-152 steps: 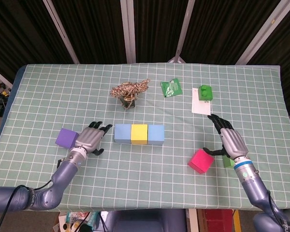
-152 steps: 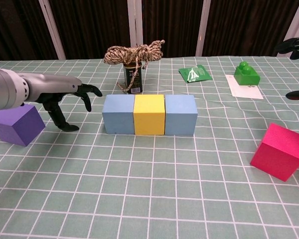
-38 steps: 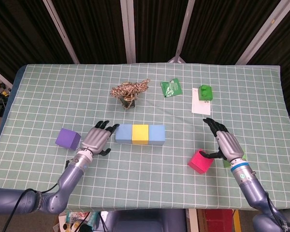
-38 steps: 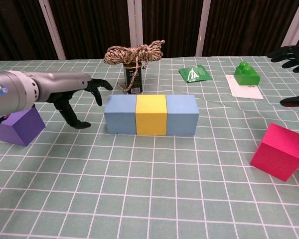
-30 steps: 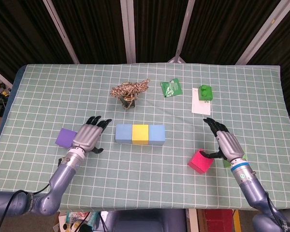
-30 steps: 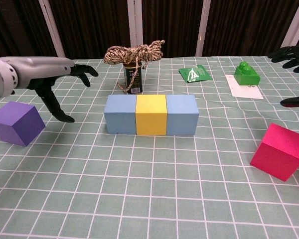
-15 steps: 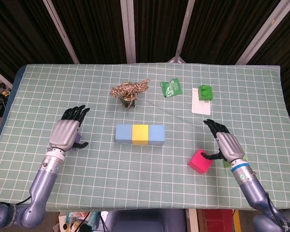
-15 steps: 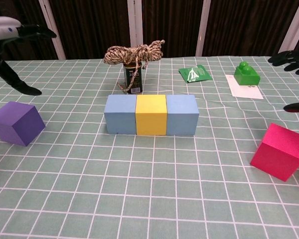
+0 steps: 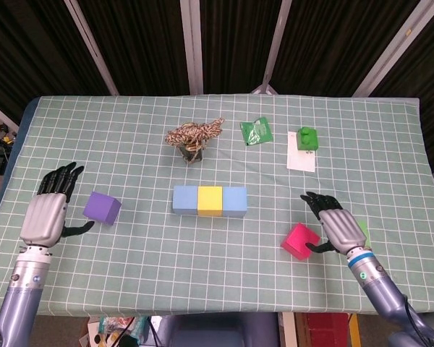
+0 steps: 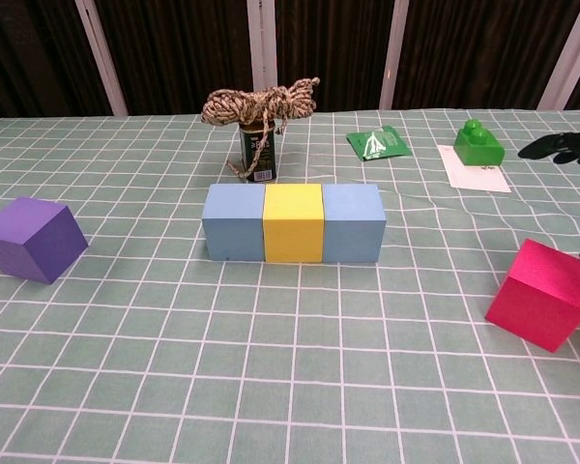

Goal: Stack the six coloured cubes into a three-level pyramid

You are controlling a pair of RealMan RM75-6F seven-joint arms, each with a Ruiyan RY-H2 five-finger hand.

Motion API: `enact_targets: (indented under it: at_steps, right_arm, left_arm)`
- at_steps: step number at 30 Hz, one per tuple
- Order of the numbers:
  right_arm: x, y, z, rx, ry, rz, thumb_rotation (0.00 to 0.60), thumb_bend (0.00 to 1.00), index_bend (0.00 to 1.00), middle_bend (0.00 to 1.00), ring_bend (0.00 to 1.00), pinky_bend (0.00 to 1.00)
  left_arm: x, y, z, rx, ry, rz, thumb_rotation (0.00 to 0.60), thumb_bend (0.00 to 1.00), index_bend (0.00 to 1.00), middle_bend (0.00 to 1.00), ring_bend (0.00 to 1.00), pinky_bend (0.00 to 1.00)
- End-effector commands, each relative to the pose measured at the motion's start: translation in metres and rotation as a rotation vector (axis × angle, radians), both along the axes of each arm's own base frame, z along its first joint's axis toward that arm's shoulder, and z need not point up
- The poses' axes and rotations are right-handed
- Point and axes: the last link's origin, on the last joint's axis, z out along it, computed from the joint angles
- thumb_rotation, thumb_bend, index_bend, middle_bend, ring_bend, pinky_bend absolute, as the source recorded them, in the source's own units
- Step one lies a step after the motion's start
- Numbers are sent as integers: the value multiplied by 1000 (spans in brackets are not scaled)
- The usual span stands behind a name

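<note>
Three cubes form a touching row at the centre of the checked tablecloth (image 9: 130, 130): a left blue cube (image 9: 185, 199), a yellow cube (image 9: 210, 200) in the middle, and a right blue cube (image 9: 234, 201). Nothing rests on top of this row. The purple cube (image 9: 103, 208) sits alone on the cloth, well to the left of the row. The pink cube (image 9: 301, 241) sits to the right of the row and nearer the front edge, turned at an angle to the grid. A green cube (image 9: 362, 231) is visible only as a sliver behind the right hand. The left hand (image 9: 46, 212) is at the left of the table, just beside the purple cube but apart from it, fingers spread and extended, holding nothing. The right hand (image 9: 335, 228) is just beside the pink cube on its right, fingers spread and holding nothing; whether the thumb touches the cube cannot be determined. At the far side stand a can topped with a bundle of twine (image 9: 194, 136), a green packet (image 9: 256, 131), and a green toy brick (image 9: 306, 138) resting on a white card (image 9: 301, 157).
</note>
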Motion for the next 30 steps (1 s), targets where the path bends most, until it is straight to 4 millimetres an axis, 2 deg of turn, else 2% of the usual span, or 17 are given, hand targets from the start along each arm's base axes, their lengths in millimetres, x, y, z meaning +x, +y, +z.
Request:
enact_targets:
  at_steps: [1,9,20,30]
  right_arm:
    - [-14,8,1,30,42,38,600,228,0,0,17,0]
    - [-24,20,-8,105,90,145,600,228,0,5,17,0]
    - [-35,23,-25,154,114,111,600,227,0,5,17,0]
    - [-25,23,-33,116,11,26,600,228,0,0,17,0]
  left_arm:
    - [-3,-6,6,9,0,-7,600,160,0,3,0,0]
    - [-1,-12,11,22,-1,-43,600,160,0,4,0,0]
    - [1,-16,7,4,-5,-58,600,160,0,4,0,0]
    - [3,-17,8,13,-15,-72,600,160,0,4,0,0]
